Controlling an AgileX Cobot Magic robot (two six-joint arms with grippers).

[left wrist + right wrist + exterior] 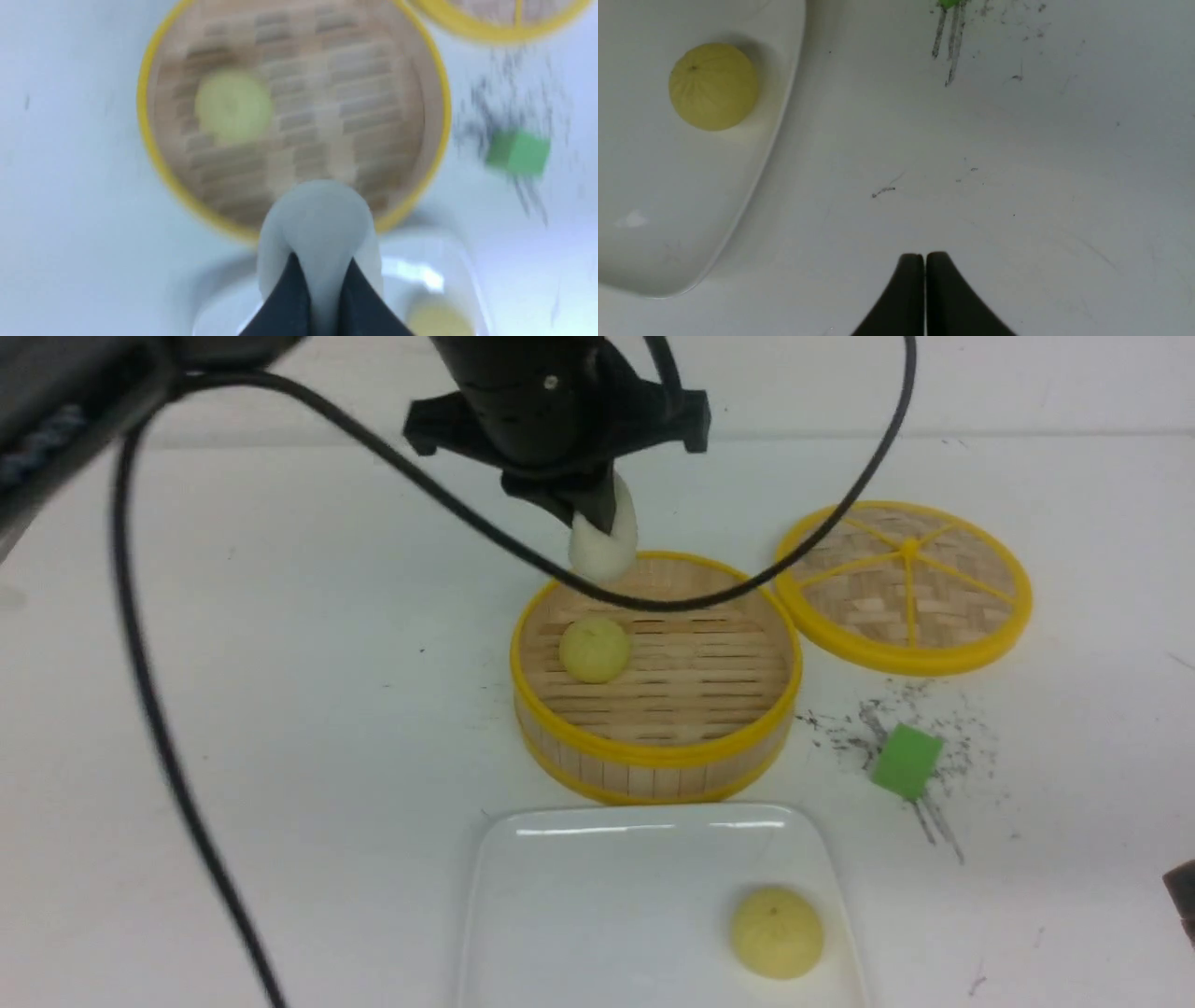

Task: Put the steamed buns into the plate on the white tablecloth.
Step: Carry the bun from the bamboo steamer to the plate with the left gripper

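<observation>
At the top middle, the left gripper (590, 513) pinches the white bun (605, 543), jaws almost closed. Lower right, the right gripper (925, 259) is closed, empty.

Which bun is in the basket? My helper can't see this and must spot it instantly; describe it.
Find the round, yellow-rimmed bamboo basket just beyond the white plate. Inside, toward its left side, sits a small, pale yellow, round bun. The other yellow one lies on the plate.
</observation>
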